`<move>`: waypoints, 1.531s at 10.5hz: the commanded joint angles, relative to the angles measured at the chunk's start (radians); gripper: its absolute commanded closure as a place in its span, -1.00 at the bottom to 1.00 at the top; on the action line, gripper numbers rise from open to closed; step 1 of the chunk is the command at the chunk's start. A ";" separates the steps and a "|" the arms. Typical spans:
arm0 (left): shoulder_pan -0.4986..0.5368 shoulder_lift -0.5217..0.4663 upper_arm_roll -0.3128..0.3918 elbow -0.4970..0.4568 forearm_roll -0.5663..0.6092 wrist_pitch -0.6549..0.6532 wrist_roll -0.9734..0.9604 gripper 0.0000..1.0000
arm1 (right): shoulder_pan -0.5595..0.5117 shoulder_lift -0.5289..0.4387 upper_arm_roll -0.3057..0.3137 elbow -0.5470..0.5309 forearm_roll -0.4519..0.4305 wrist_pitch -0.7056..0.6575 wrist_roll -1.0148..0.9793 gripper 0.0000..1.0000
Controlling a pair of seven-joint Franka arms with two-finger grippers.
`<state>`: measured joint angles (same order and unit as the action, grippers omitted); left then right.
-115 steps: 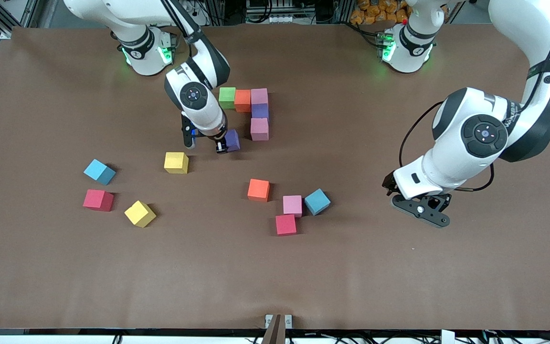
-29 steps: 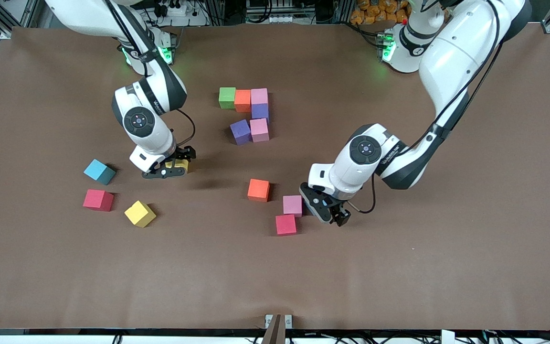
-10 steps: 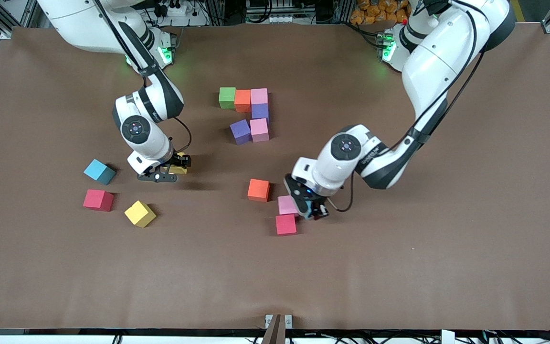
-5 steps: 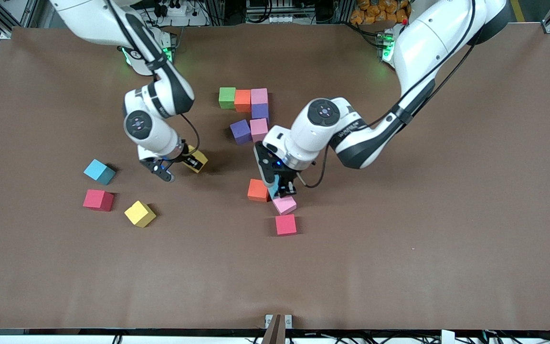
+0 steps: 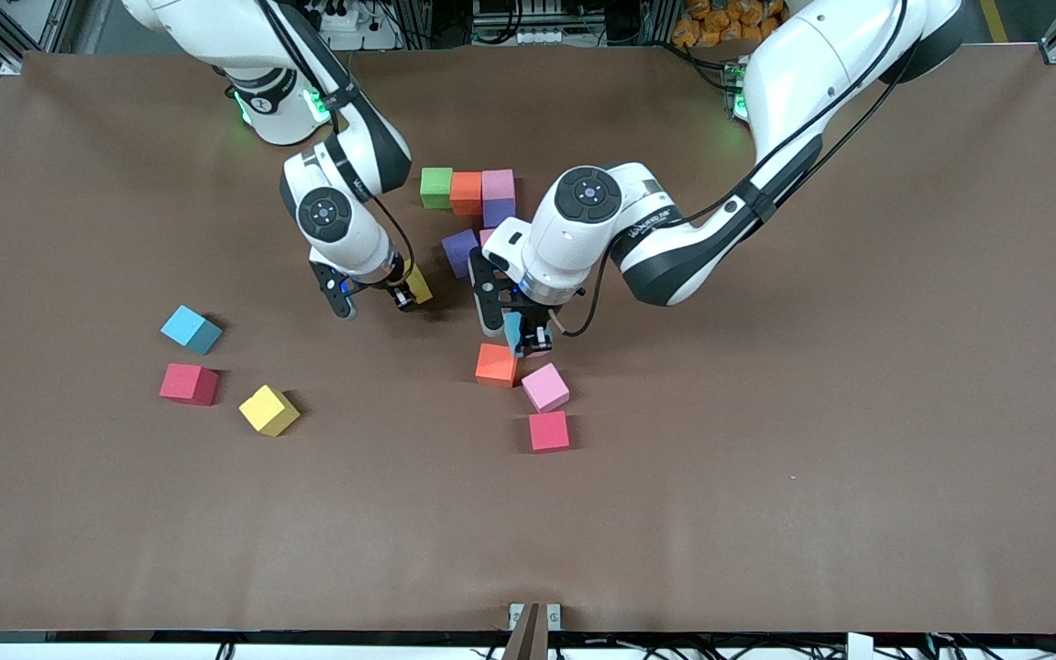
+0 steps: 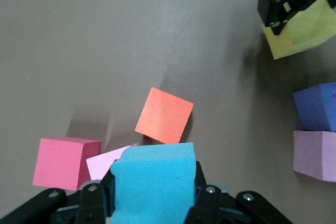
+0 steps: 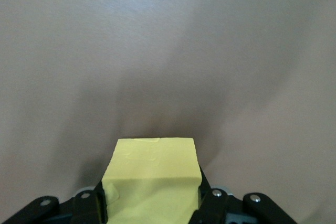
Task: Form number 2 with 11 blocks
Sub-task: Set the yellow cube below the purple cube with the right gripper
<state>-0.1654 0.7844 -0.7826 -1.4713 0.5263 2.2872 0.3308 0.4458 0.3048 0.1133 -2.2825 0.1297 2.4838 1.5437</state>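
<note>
While aloft, light blue block point(image 6: 153, 178) inside left end effector point(image 6: 152, 203)

No text, label or number can be read on the blocks or on the counter point(image 5: 858, 458). Small dark lettering runs along the forearm of each arm point(image 5: 652, 225) in the front view, but it is too small to make out.
</note>
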 commanded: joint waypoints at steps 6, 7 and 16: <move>0.053 -0.011 -0.017 0.014 0.015 -0.031 0.030 1.00 | 0.019 -0.084 0.016 -0.086 0.013 0.006 0.394 1.00; 0.049 -0.008 -0.017 0.014 0.017 -0.029 0.028 1.00 | 0.020 -0.084 0.025 -0.092 0.013 0.009 0.397 1.00; 0.033 0.010 -0.009 0.014 0.014 -0.029 0.020 1.00 | 0.036 -0.072 0.080 -0.120 0.011 0.079 0.493 1.00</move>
<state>-0.1279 0.7908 -0.7914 -1.4641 0.5263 2.2715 0.3545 0.4629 0.2602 0.1904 -2.3742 0.1320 2.5435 1.9963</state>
